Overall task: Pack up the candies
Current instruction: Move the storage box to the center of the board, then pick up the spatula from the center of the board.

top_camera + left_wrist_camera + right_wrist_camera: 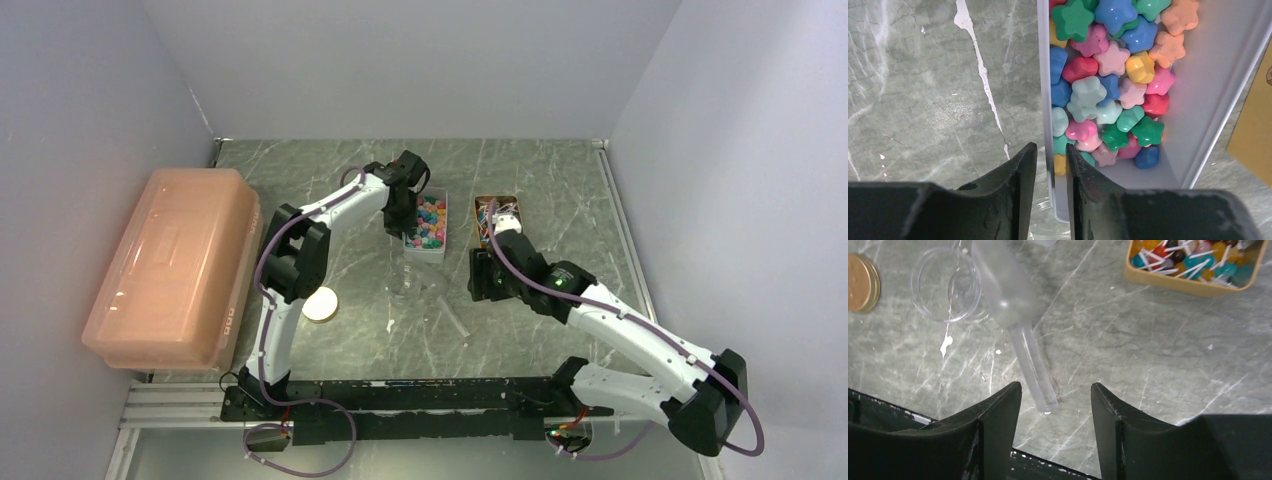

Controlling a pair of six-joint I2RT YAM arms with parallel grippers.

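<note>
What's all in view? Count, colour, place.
candies: many, mixed colours, in the tray
tray: one, white, centre
lollipops: many, mixed colours, in the box
box: one, tan, right of tray
jar: one, clear, nearer than the tray
scoop: one, clear, beside the jar
lid: one, gold, left of jar
bin: one, translucent orange, far left
left gripper: one, black, straddling tray wall, slightly open
right gripper: one, black, open above scoop handle

The grey-green marbled counter (560, 200) carries a pink lidded bin (170, 265) at left, a white tray (424, 250) of candies (430, 220), a tan box (495, 198), a clear jar (404, 282), a clear scoop (447, 308) and a round lid (320, 304).
</note>
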